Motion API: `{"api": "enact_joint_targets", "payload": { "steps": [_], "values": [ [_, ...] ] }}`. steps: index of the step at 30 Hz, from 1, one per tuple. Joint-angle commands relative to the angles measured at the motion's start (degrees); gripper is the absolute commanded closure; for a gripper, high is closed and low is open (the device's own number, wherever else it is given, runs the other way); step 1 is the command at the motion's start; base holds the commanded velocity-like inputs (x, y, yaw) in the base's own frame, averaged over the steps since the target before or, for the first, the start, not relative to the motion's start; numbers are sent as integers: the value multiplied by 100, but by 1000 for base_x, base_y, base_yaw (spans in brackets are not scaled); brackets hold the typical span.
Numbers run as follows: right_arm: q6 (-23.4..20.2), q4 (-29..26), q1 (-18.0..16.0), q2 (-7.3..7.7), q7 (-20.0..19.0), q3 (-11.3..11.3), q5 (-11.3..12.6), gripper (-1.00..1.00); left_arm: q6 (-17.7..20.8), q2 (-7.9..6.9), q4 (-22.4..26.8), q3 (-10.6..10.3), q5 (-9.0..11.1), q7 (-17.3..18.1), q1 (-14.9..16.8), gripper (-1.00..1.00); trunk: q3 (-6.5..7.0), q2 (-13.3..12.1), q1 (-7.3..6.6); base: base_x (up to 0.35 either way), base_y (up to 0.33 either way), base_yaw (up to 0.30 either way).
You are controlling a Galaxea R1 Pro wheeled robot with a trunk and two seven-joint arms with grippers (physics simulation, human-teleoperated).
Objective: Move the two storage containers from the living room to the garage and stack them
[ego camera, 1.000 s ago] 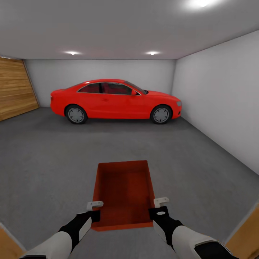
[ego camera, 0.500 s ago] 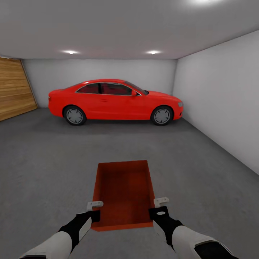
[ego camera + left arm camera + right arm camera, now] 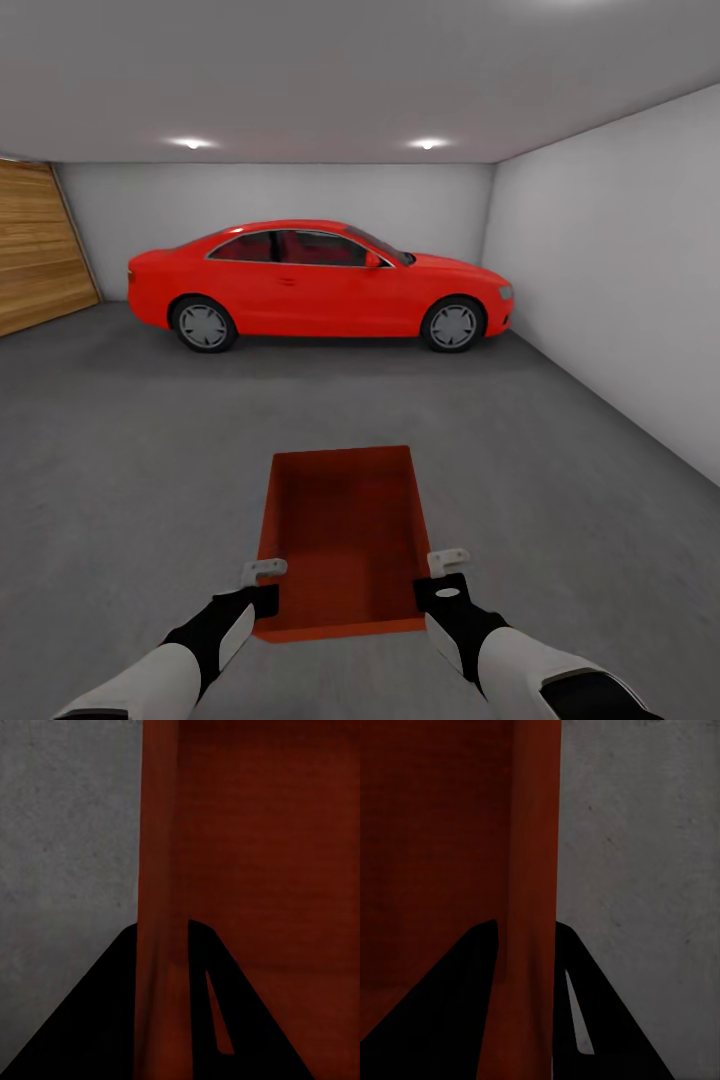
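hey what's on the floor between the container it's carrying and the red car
Nothing: in the head view, only bare grey floor stretches from the storage container to the red car.

One red-orange storage container (image 3: pixel 345 540) is in view, over the dark grey concrete floor (image 3: pixel 120 450). Two grippers show at its near end: the left gripper (image 3: pixel 263 572) and the right gripper (image 3: pixel 447 560). One red car (image 3: pixel 318 283) stands by the far wall, with two wheels visible. Two ceiling lights (image 3: pixel 190 143) glow above. One wooden panelled door (image 3: pixel 40 245) is at the left.
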State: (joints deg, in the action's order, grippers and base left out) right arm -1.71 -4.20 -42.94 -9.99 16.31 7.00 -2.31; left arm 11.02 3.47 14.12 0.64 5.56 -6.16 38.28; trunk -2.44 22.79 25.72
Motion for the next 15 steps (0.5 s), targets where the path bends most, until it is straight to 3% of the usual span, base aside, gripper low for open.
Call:
{"api": "enact_joint_targets", "payload": {
  "steps": [1,15],
  "values": [
    [-16,25,-4,-1,74,-76,38,100,-13,-285,140,94,-11,-51,4,100,-13,13,7,322,0,0],
    [-21,25,-4,-1,74,-76,38,100,-14,-285,139,94,-11,-44,4,100,-13,13,7,322,0,0]
  ]
}}
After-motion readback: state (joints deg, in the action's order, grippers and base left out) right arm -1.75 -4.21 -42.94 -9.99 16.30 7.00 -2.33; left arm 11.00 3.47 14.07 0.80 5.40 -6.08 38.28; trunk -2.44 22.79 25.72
